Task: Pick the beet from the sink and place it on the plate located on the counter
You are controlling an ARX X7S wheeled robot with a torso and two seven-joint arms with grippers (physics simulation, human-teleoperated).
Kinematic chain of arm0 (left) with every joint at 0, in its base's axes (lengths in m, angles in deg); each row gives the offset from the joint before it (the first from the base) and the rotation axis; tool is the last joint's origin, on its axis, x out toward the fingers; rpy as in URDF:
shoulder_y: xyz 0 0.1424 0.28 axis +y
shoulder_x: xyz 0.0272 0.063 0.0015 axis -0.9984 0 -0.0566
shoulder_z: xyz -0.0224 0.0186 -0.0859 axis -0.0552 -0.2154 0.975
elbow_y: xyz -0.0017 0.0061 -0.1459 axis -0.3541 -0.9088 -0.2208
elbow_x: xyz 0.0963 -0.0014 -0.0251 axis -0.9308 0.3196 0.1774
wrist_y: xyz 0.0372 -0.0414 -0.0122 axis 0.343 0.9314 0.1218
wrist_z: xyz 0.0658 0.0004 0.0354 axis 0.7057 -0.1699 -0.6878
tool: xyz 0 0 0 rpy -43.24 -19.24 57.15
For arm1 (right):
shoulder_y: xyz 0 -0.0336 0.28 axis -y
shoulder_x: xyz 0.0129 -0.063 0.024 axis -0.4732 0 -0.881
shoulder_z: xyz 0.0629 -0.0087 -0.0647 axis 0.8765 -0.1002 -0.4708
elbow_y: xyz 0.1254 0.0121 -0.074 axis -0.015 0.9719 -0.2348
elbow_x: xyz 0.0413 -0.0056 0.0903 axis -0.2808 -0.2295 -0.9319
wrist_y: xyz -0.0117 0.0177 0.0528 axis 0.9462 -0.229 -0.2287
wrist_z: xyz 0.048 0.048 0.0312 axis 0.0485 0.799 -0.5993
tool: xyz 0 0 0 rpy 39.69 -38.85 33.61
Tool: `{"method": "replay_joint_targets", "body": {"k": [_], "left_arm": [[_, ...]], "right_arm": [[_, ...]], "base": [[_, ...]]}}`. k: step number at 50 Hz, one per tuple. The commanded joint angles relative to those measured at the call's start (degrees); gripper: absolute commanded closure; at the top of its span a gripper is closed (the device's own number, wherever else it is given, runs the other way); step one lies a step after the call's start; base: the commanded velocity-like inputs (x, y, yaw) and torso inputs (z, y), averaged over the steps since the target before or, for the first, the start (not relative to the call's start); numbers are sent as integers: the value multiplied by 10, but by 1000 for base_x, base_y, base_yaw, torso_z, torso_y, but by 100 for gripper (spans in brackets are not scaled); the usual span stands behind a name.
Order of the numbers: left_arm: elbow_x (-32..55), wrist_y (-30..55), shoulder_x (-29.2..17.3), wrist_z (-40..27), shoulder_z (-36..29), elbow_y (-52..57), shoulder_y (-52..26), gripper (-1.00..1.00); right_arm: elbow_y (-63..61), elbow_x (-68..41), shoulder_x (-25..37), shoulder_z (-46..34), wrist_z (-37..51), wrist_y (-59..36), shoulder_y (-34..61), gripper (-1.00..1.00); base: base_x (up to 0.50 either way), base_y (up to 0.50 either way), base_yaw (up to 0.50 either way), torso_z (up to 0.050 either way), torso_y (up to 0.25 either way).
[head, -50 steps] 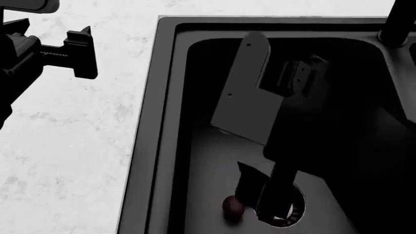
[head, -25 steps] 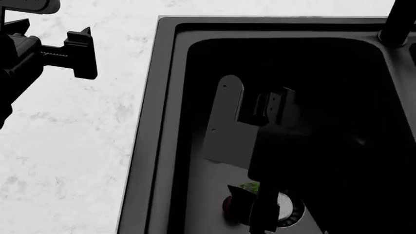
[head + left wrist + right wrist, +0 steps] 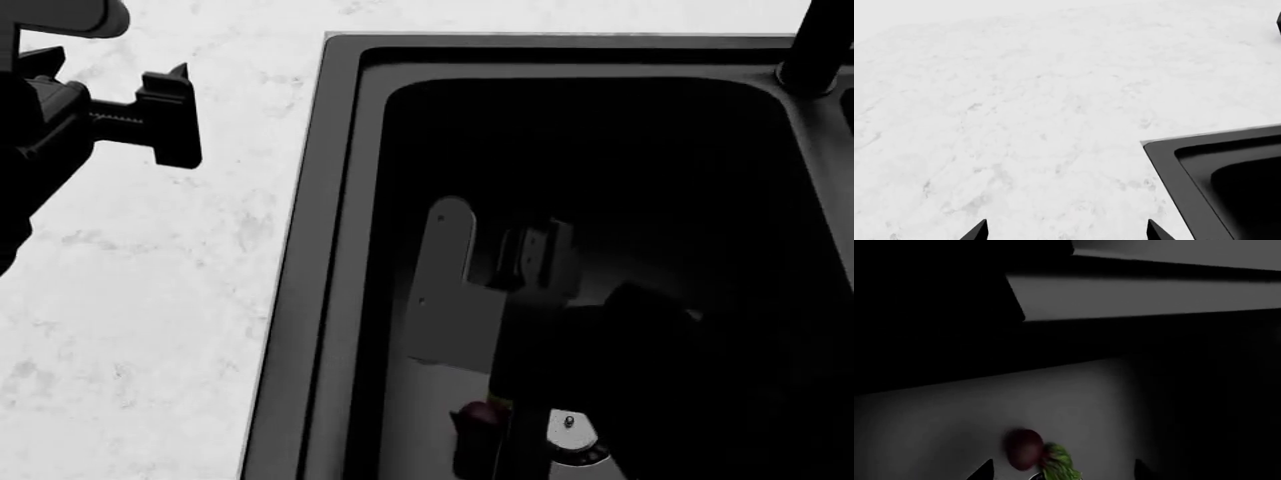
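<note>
The beet (image 3: 1022, 447), dark maroon with a green tuft (image 3: 1057, 464), lies on the floor of the black sink (image 3: 1074, 405). In the right wrist view it sits between the two fingertips of my right gripper (image 3: 1062, 472), which is open and has not closed on it. In the head view the right gripper (image 3: 497, 445) is low in the basin (image 3: 334, 300). Only a sliver of the beet (image 3: 474, 411) shows beside it, next to the silver drain strainer (image 3: 577, 445). My left gripper (image 3: 120, 100) is open and empty over the white counter (image 3: 134, 320). The plate is out of view.
A black faucet base (image 3: 814, 50) stands at the sink's far right rim. In the left wrist view the open left gripper (image 3: 1067, 234) hovers over bare marble counter (image 3: 1021, 110), with the sink's corner (image 3: 1167, 165) beside it.
My right arm has gone lower into the basin, down over the beet, so it now hides most of the beet in the head view. The left arm has barely moved.
</note>
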Motion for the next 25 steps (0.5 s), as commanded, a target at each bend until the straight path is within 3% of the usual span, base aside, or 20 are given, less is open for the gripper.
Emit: {"method": "replay_joint_targets", "body": {"k": [1, 25], "left_arm": [[-1, -7, 0, 0, -4, -7, 3, -100], [2, -2, -5, -6, -8, -1, 8, -100]], "right_arm": [[41, 10, -14, -7, 1, 35, -21, -100], [127, 21, -47, -13, 5, 96, -64, -100]], "base": [[0, 0, 0, 0, 0], [0, 0, 0, 0, 0]]}}
